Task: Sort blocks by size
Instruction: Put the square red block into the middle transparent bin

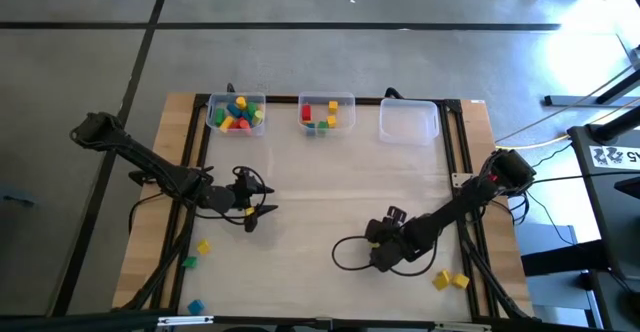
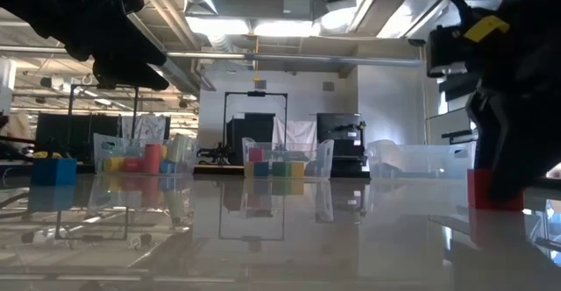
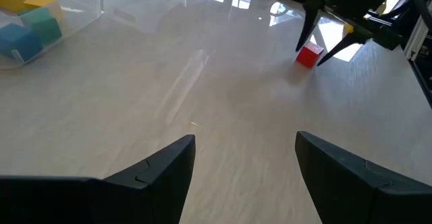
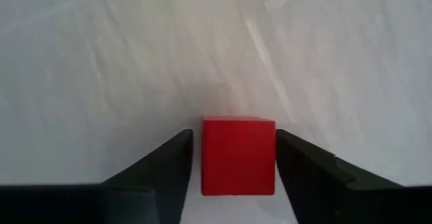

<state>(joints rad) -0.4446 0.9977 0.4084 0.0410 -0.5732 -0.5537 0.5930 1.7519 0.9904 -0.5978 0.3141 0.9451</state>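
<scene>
Right wrist view: red block (image 4: 238,155) sits between right fingers (image 4: 158,170).

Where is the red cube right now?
The red cube sits on the table between the right claw fingers, on the high view's lower right, left of two yellow blocks.

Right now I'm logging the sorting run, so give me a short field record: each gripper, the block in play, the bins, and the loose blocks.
right gripper: low at the table, fingers either side of the red cube, narrow gaps showing, not yet clamped
left gripper: open, empty, over bare table
left bin: many mixed blocks
middle bin: a few blocks
right bin: no blocks seen
loose blocks: yellow pair near right arm; yellow, green, blue near left front corner
</scene>
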